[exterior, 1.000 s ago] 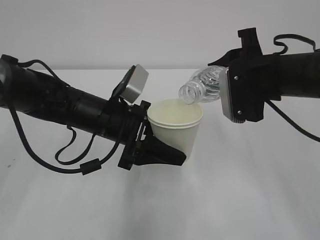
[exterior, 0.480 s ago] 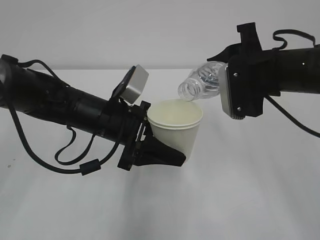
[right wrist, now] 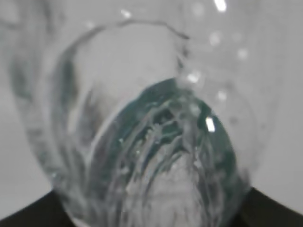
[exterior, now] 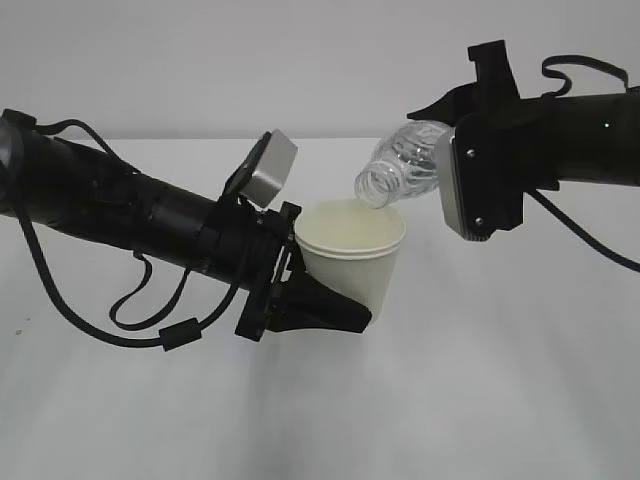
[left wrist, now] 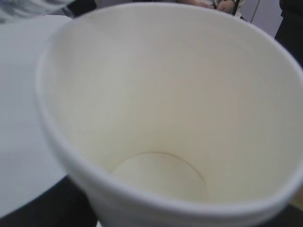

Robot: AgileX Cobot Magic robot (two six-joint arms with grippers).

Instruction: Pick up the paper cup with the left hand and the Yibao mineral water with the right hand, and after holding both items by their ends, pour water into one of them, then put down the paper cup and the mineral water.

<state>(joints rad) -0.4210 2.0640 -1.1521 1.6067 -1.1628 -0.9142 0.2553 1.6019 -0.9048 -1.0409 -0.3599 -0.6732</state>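
The cream paper cup hangs upright above the table, and my left gripper is shut on its lower part. In the left wrist view the paper cup fills the frame; its inside looks dry. My right gripper is shut on the Yibao mineral water. The clear bottle is tipped, its open mouth pointing down-left just above the cup's far rim. No stream of water shows. In the right wrist view the Yibao mineral water is a close blur with a green tint, hiding the fingers.
A white table stretches under both arms, with a plain pale wall behind it. Black cables loop beneath the left arm and trail from the right arm.
The right arm has risen slightly and the bottle has tipped a little more above the cup rim. The left arm and cup have stayed put.
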